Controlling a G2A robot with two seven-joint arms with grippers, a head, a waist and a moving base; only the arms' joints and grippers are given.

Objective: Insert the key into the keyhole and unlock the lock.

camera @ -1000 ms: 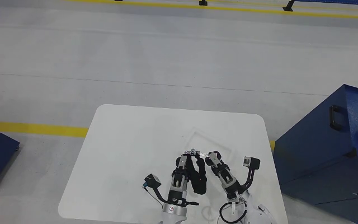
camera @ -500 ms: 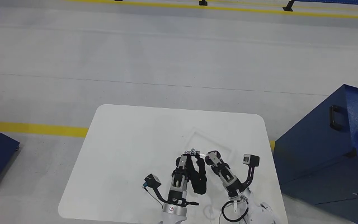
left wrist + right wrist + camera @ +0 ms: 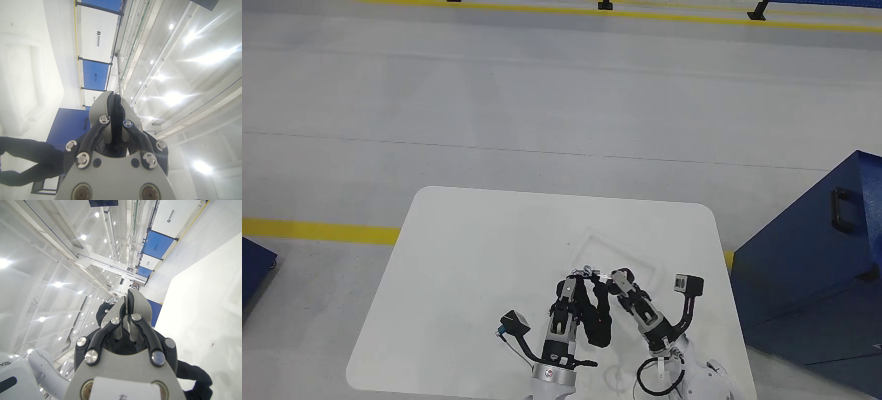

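My right gripper (image 3: 127,294) is clamped on the one key (image 3: 125,306), which sits thin and edge-on between the jaws, aimed toward the other arm. The left gripper (image 3: 114,97) has its jaws pressed together. I judge it is steadying the single small lock (image 3: 588,271) above the table (image 3: 472,260), so the tips meet for insertion. That makes two grippers, one key and one lock.

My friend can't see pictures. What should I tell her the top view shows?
The left gripper and right gripper nearly meet tip to tip above the near part of a white table, with something small and shiny between them. A blue cabinet stands on the grey floor beside the table.
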